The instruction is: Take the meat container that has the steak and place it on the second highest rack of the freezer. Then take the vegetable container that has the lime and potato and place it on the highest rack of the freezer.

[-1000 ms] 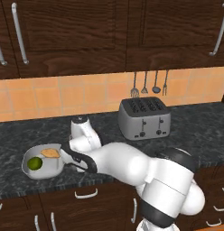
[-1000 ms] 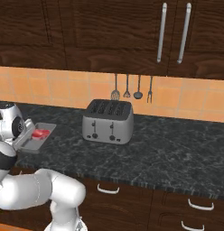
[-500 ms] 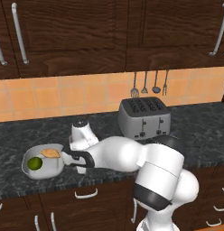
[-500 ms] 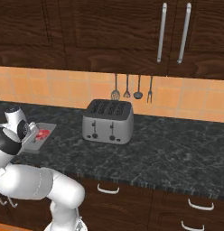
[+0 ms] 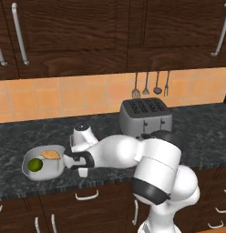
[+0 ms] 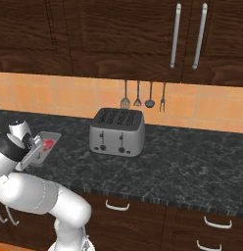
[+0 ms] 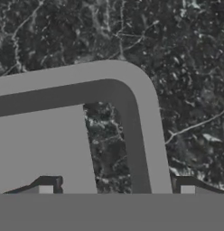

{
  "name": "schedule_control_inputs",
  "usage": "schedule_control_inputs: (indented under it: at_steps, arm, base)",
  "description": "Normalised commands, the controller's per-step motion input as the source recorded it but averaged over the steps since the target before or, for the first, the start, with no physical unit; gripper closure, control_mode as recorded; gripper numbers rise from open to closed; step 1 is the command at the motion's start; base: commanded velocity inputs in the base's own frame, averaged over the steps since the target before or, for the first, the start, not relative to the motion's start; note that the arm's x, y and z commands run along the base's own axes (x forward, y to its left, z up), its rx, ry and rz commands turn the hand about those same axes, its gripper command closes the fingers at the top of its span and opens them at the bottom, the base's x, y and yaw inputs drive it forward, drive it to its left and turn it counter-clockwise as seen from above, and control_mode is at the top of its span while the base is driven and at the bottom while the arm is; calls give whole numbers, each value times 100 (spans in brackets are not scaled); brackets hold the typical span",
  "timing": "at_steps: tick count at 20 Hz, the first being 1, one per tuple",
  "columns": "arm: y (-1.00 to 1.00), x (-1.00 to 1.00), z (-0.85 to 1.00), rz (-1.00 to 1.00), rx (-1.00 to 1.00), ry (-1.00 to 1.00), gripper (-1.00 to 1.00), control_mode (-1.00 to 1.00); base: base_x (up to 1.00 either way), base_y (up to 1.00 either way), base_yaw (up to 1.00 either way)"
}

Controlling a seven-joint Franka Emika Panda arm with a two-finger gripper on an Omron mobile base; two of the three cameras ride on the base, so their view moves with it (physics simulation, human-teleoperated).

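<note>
The meat container (image 6: 51,136) is a flat grey tray on the dark counter, left of the toaster, with the red-pink steak (image 6: 48,143) in it. My gripper (image 7: 117,189) hangs open just over the tray's near corner. The tray's grey rim (image 7: 147,126) runs between my two fingertips (image 7: 46,189). In the left base view the gripper (image 5: 82,170) points down at the counter, and my arm hides the meat tray. The vegetable container (image 5: 30,173), a round grey bowl, sits just left of the hand and holds the green lime (image 5: 35,164) and the tan potato (image 5: 51,154). The freezer and its racks are out of view.
A silver toaster (image 6: 117,131) stands on the counter right of the tray. Utensils (image 6: 143,95) hang on the tiled wall behind it. Dark wood cabinets hang above, and drawers run under the counter's front edge. Bare counter stretches to the right.
The hand has stayed over the meat tray's corner and settled slightly lower. The arm's elbow has swung away from the cameras. Both containers lie where they were.
</note>
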Motion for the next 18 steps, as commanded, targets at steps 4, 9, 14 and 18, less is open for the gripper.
schedule_control_inputs:
  at_steps: [4,9,14,18]
  arm:
    - [0,0,0,0,0,0,100,-100]
    - [0,0,0,0,0,0,100,-100]
    - [-17,-8,27,0,0,-1,100,-100]
    - [-6,-41,49,0,-2,-3,100,-100]
  base:
    - [0,0,0]
    - [0,0,0]
    - [0,0,0]
    - [0,0,0]
